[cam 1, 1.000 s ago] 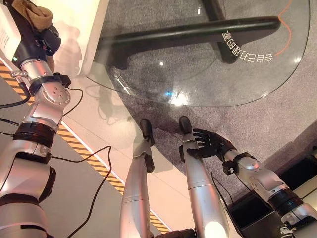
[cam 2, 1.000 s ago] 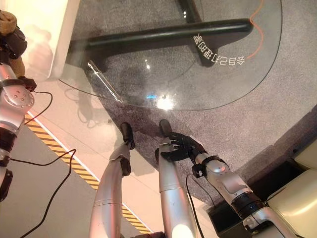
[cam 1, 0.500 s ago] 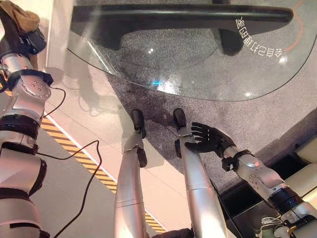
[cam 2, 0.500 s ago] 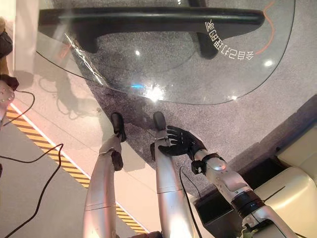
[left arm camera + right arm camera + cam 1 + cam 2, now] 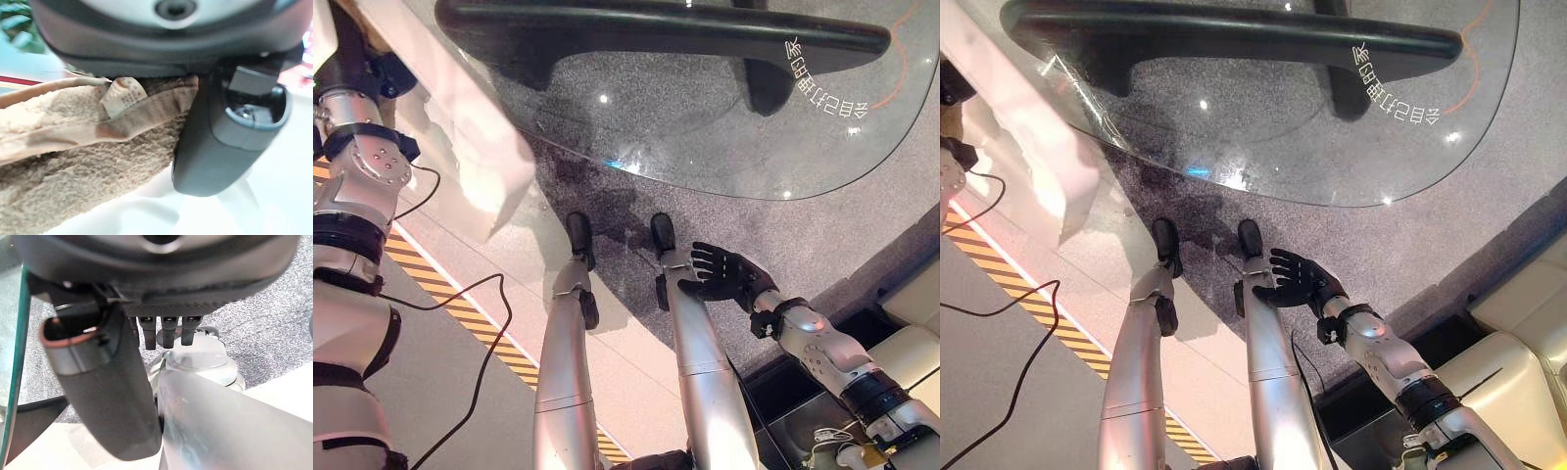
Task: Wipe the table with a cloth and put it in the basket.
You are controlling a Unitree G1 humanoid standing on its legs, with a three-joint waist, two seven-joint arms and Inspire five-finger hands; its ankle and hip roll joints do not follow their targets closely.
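Note:
A tan fleece cloth (image 5: 73, 186) with a small sewn label lies against the palm of my left hand, and the thumb (image 5: 220, 132) presses beside it. In the left eye view that hand's dark base (image 5: 352, 54) sits at the far upper left, raised above a white surface. The round glass table (image 5: 724, 127) spreads across the upper part of the view, with its dark foot (image 5: 656, 20) showing through the glass. My right hand (image 5: 724, 279) hangs low on the right, below the table's edge, fingers (image 5: 166, 333) straight and holding nothing.
A white surface (image 5: 460, 127) runs down the left beside the glass. Yellow-black striped tape (image 5: 460, 313) crosses the floor at lower left. Grey carpet (image 5: 862, 225) lies under the table, and a cream seat (image 5: 911, 304) stands at lower right.
The whole picture has shifted, so the camera moved. The cloth and the left hand's fingers have gone mostly behind the white rim at the upper left of the left eye view. The right hand stays open in place.

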